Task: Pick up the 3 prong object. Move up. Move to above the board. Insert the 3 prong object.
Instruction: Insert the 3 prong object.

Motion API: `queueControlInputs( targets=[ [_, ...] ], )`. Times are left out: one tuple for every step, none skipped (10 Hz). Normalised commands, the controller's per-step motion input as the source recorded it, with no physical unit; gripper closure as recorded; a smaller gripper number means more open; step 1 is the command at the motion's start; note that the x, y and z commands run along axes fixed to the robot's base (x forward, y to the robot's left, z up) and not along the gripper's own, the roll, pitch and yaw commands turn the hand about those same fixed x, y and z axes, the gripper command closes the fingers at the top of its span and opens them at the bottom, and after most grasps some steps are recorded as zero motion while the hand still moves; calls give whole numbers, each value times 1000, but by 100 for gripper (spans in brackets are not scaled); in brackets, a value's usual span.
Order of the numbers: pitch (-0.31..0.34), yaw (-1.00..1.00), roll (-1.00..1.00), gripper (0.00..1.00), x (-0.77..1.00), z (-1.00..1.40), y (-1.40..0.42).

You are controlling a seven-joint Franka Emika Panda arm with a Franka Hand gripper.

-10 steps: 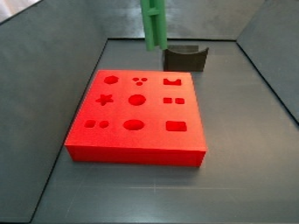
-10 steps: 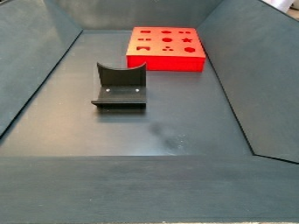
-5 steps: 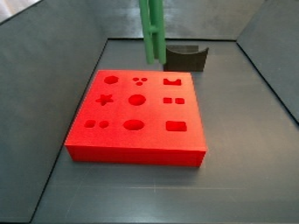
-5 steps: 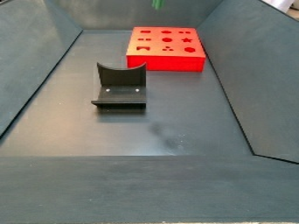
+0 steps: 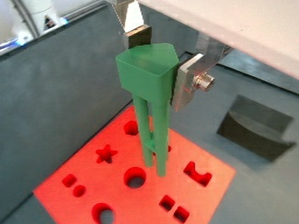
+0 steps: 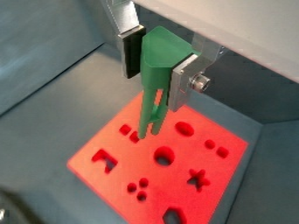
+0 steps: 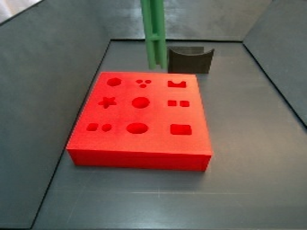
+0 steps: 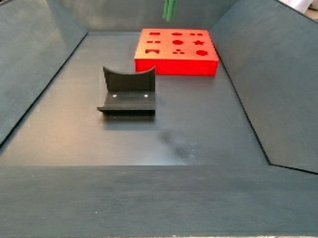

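Above the board (image 7: 138, 121), the claw (image 5: 162, 63) grips the 3 prong object (image 5: 149, 114).

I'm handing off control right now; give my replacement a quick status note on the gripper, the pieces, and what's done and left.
Gripper: shut on the 3 prong object, clamped at its blocky top, prongs pointing down.
3 prong object: lifted, hanging above the board, clear of its surface in both wrist views; only its lower part shows in both side views.
Board: flat on the floor, cutouts unfilled.
Dark grey curved holder: empty, beside the board.
Done: pick-up, lift, carry toward the board.
Left: align over the three-dot cutout, lower, insert.
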Motion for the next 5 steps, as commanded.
queueControlInputs(
  targets=[
    [0, 529, 71, 100, 0, -237, 340],
    [0, 477, 114, 100, 17, -169, 326],
    [47, 100, 124, 100, 211, -86, 211],
    [99, 0, 154, 100, 320, -100, 237],
    [61, 49, 86, 100, 160, -189, 294]
  ],
)
